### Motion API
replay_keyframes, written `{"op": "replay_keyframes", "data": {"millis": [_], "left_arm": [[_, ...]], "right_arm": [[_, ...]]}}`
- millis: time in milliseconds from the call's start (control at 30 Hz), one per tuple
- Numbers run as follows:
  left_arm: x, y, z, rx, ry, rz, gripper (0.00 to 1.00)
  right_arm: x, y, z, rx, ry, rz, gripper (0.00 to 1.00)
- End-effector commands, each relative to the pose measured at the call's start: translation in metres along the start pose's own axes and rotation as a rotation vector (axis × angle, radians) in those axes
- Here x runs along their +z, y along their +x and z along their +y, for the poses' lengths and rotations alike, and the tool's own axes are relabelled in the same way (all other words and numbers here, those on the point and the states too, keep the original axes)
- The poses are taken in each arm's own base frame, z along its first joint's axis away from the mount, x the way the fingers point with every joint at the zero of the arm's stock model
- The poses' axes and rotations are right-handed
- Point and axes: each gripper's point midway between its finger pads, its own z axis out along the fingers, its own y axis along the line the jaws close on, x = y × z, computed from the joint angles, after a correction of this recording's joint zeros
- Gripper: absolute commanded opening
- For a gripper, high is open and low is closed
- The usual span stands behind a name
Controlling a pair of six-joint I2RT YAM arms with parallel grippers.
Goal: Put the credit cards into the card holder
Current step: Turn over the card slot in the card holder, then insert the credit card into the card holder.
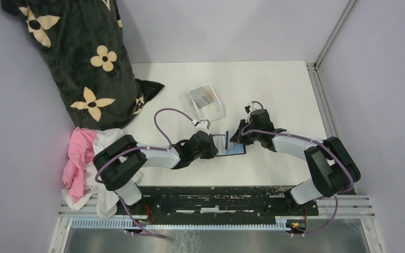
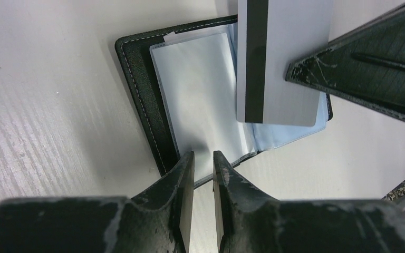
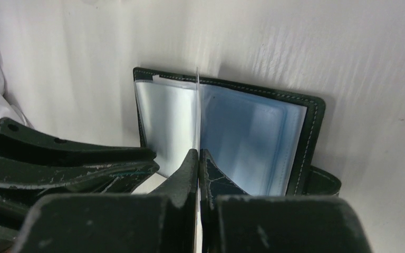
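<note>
right pincer (image 3: 198, 156): clamped on one grey credit card (image 2: 285, 63), held on edge over the open card holder (image 3: 253, 132), its lower edge at the fold between the clear sleeves (image 3: 242, 137).
left pincer (image 2: 203, 161): jaws a narrow gap apart at the holder's near edge; whether they nip a sleeve cannot be told.
handling, judged: card light, stiff and slick; best pinched on its flat faces near one end, the other end free to enter a slot. holder soft, sleeves limp and likely to shift; it wants steadying at the cover.
further cards (image 1: 204, 95) lie in a clear tray (image 1: 216, 108), well apart.
bench (image 1: 279, 89): white, smooth, faintly grained. pale walls (image 1: 216, 26) enclose it; flowered dark fabric (image 1: 79, 47) and pink cloth (image 1: 79, 158) at the left.
</note>
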Motion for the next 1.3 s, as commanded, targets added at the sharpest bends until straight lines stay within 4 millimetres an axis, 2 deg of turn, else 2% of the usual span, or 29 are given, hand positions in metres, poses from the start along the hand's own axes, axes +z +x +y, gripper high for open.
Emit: {"op": "replay_keyframes", "data": {"millis": [0,300,400,467,567,667,733,1033,1267], "left_arm": [[0.005,0.008,0.018,0.028,-0.063,-0.002,0.27],[0.005,0.005,0.018,0.034,-0.063,-0.009,0.27],[0.002,0.000,0.014,0.030,-0.047,-0.028,0.28],[-0.001,-0.006,0.008,0.023,-0.019,-0.051,0.34],[-0.009,-0.021,-0.006,0.014,0.065,-0.108,0.44],[-0.018,-0.032,-0.019,-0.005,0.159,-0.152,0.49],[-0.023,-0.038,-0.020,-0.022,0.188,-0.179,0.51],[-0.051,-0.060,-0.031,-0.092,0.355,-0.308,0.54],[-0.074,-0.077,-0.044,-0.103,0.420,-0.364,0.53]], "right_arm": [[-0.007,0.004,0.012,-0.022,-0.046,-0.010,0.01],[-0.006,0.013,0.010,-0.021,-0.047,0.014,0.01],[-0.012,0.006,0.020,-0.031,-0.079,-0.009,0.01],[-0.020,0.000,0.029,-0.040,-0.102,-0.023,0.01],[-0.032,-0.007,0.042,-0.047,-0.128,-0.036,0.01],[-0.039,-0.009,0.052,-0.037,-0.163,-0.040,0.01],[-0.042,-0.007,0.056,-0.019,-0.189,-0.033,0.01],[-0.041,0.006,0.057,0.012,-0.234,-0.009,0.01],[-0.044,0.006,0.061,0.022,-0.261,-0.014,0.01]]}}
